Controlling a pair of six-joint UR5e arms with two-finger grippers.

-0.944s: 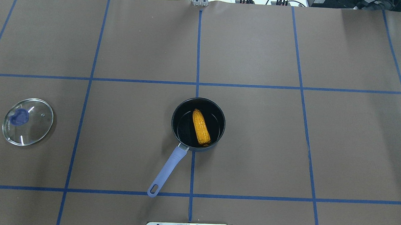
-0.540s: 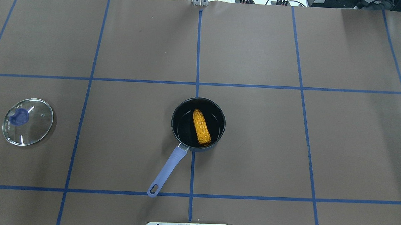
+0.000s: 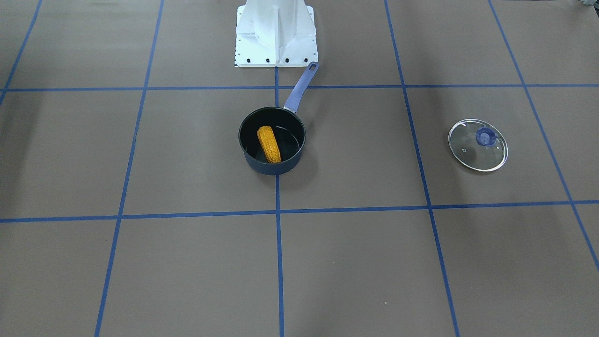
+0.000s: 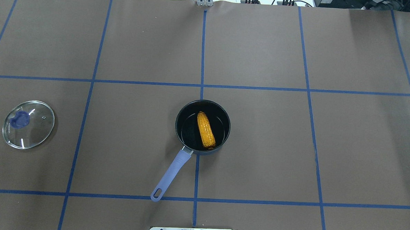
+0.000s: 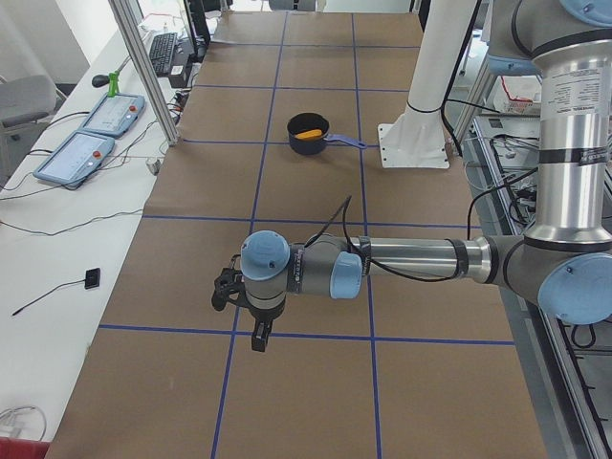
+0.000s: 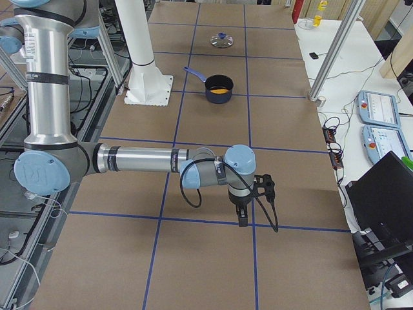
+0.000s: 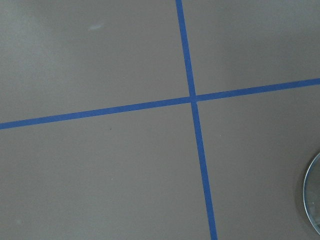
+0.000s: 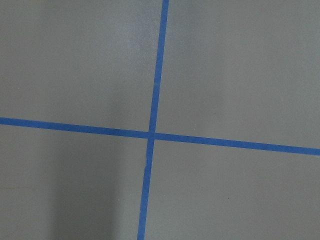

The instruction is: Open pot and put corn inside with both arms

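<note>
The dark navy pot stands open at the table's middle, its periwinkle handle pointing toward the robot base. The orange-yellow corn lies inside it, also in the front view. The pot also shows in the front view. Both arms are out of the overhead and front views. My left gripper shows only in the left side view, hanging over bare table far from the pot; I cannot tell if it is open. My right gripper shows in the right side view, likewise far from the pot.
The round glass lid with its blue knob lies flat at the table's left, apart from the pot; its edge shows in the left wrist view. The white base pedestal stands behind the pot's handle. Blue tape lines grid the brown table.
</note>
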